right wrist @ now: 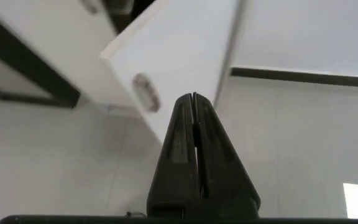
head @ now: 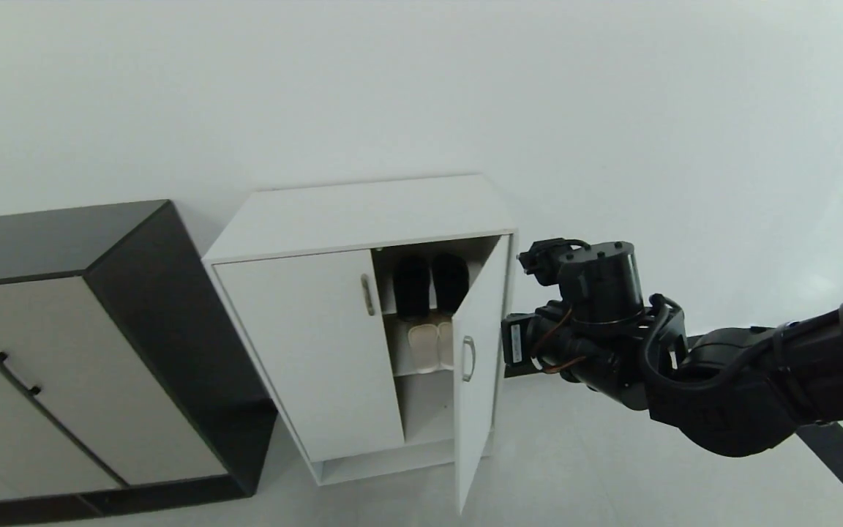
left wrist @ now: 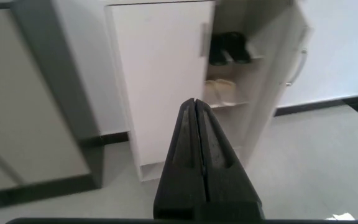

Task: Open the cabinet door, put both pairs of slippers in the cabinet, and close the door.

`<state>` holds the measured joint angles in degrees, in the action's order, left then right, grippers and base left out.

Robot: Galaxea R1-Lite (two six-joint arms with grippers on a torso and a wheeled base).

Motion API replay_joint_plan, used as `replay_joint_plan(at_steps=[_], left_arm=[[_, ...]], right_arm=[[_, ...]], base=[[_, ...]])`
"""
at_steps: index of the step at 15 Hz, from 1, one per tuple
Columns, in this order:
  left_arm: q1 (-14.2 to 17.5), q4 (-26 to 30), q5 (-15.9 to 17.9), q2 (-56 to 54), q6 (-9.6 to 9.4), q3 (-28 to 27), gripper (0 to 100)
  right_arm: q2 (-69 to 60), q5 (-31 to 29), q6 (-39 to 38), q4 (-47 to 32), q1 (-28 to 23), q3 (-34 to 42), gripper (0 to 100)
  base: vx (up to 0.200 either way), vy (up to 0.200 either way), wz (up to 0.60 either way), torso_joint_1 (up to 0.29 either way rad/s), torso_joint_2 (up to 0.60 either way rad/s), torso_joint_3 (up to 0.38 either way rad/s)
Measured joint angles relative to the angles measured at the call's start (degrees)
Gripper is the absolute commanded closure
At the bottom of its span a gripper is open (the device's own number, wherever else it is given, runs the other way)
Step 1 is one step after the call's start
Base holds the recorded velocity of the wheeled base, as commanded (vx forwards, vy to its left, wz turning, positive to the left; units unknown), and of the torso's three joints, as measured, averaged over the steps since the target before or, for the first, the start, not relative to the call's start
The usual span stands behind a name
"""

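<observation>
The white cabinet (head: 363,212) stands against the wall with its left door (head: 312,351) shut and its right door (head: 480,366) swung partly open. Inside, a black pair of slippers (head: 430,282) lies on the top shelf and a pale pair of slippers (head: 429,344) on the shelf below. My right gripper (head: 507,340) is shut and empty, close to the outer face of the open door, beside its handle (head: 468,359); the handle (right wrist: 145,92) sits just off the fingertips (right wrist: 193,98). My left gripper (left wrist: 194,102) is shut and empty, held back in front of the cabinet (left wrist: 160,74).
A black cabinet with grey doors (head: 63,329) stands close to the white one's left side. Bare grey floor (head: 612,468) lies in front and to the right. A dark skirting strip (right wrist: 303,76) runs along the wall's base.
</observation>
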<state>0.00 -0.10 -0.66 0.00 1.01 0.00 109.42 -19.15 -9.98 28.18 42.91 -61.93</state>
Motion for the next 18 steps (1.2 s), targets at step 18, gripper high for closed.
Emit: replay_joint_plan(at_steps=[18], left_arm=[[0.0,0.0,0.1,0.0,0.00,0.0,100]], right_arm=[[-4.7,19.1,3.6,19.6,-8.7,22.0,100]], base=[[0.056,0.000,0.00,0.000,0.00,0.001]])
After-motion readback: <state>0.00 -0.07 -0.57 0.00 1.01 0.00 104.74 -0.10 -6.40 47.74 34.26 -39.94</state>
